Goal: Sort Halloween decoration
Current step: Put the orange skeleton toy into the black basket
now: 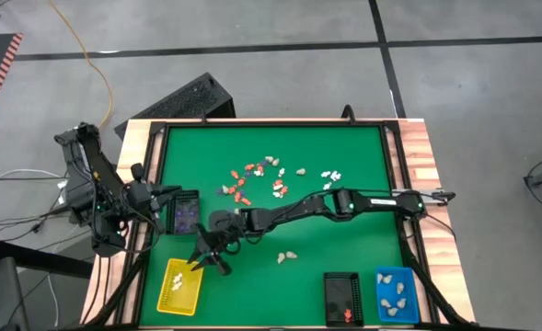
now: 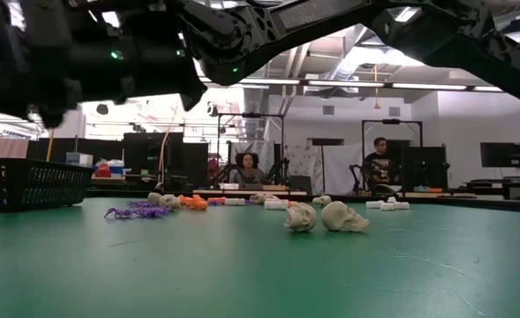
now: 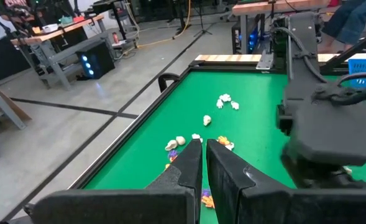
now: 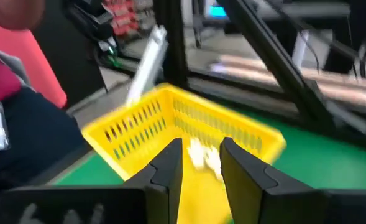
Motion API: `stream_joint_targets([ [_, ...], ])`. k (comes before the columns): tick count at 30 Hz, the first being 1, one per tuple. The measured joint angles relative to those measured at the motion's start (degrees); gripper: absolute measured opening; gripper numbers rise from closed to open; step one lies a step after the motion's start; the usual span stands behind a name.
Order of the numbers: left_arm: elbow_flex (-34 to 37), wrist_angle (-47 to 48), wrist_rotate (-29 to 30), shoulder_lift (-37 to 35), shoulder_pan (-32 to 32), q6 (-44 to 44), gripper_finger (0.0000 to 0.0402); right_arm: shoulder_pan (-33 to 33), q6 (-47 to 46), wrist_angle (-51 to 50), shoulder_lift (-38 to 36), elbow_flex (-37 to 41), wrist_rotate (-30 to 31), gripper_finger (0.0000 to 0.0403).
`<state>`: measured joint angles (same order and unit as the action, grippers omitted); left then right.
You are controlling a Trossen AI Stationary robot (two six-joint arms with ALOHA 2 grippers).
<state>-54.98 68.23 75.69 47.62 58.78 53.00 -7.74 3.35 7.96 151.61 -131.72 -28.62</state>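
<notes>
**Halloween decoration: most pieces lie mid-table, some already in trays**

The Halloween decoration [image 1: 257, 175] is mostly scattered across the upper middle of the high view, a loose band of orange-red, white and cream figurines on the green table [image 1: 344, 230]. Look a little lower, just right of centre, and you will see two cream pieces [image 1: 287, 257] lying together, well apart from the rest. In the low view the same scatter shows as two cream skulls [image 2: 326, 216] at centre, with a purple piece [image 2: 136, 210] and orange ones further left.

Your right gripper [image 1: 208, 262] has reached across to the lower left of the high view and hangs over the top edge of the yellow tray [image 1: 179, 287]. Its wrist view shows the two fingers [image 4: 170, 171] parted, with nothing between them, and white figurines [image 4: 202, 155] lying in the tray just beyond (blurred, so you cannot make out their shapes).

Your left gripper [image 1: 174, 213] waits at the left edge of the table, beside the black tray of purple pieces [image 1: 186, 213]. Its fingers [image 3: 192, 168] stand closed together, holding nothing you can see.

At the bottom right of the high view, the black tray [image 1: 342, 299] holds an orange-red piece, and the blue tray [image 1: 397, 294] holds several cream ones.
</notes>
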Motion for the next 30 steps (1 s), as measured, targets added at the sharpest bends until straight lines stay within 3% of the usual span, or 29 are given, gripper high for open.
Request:
stream_joint_targets([
  [6,0.0,0.0,-0.4,0.0,0.0,-0.2,0.0014,3.3,6.9,-15.3,-6.5,-0.1,3.1,0.0127],
  [15,0.0,0.0,-0.5,0.0,0.0,-1.3,0.0014,9.4,18.1,-51.4,-15.9,0.0,13.9,0.0127],
  [20,0.0,0.0,-0.9,0.0,0.0,-1.3,0.0014,13.7,18.5,-68.9,-18.0,0.0,14.3,0.0123],
  [25,0.0,0.3,-1.0,0.0,0.0,-1.3,0.0014,15.7,18.1,-77.5,-18.6,1.3,13.9,0.0106],
  [30,0.0,0.6,-3.5,0.0,0.1,-1.3,0.0014,15.6,17.8,-83.1,-21.5,11.1,13.6,0.0096],
])
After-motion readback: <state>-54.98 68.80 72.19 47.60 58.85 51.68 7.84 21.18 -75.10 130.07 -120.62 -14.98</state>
